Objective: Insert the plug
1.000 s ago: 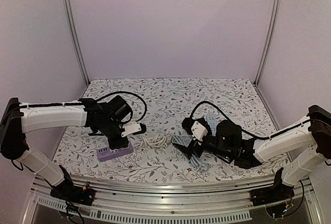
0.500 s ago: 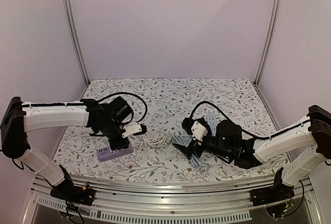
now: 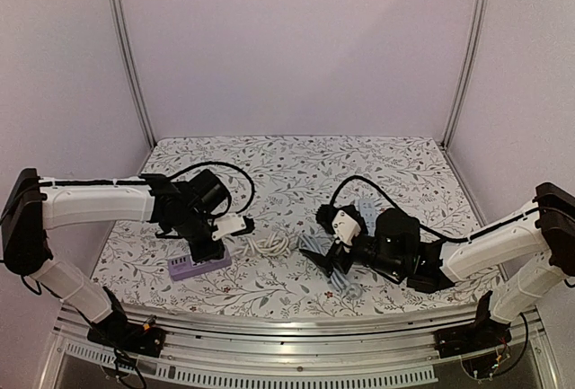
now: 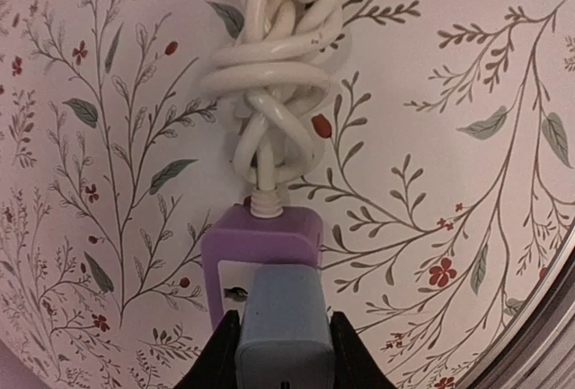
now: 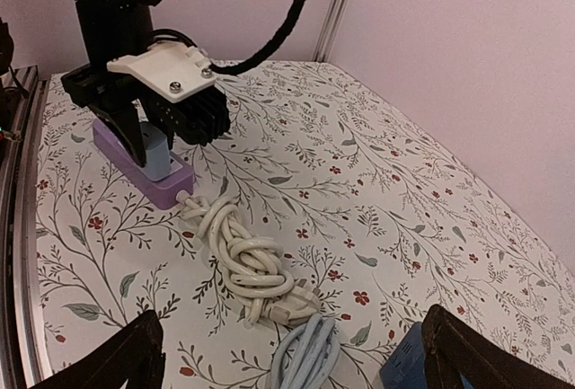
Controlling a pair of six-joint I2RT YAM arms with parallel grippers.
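Since the left arm hangs over the purple power strip (image 3: 199,267), it is the nearer arm. The left gripper (image 3: 212,250) is right on top of the strip. The right gripper (image 3: 325,261) is well apart, spread wide and holding nothing.

Left wrist: the fingers are clamped on the blue-grey plug (image 4: 283,322), which sits over the strip's cord end. The strip's long axis runs from the white cord (image 4: 274,75) back under the gripper. Only a sliver of socket face (image 4: 232,292) shows beside the plug. The prongs are hidden, so I can't tell whether it's seated.

Right wrist: the strip lies far across the table, half covered by the left gripper. The plug is visible between its fingers, upright on the strip.
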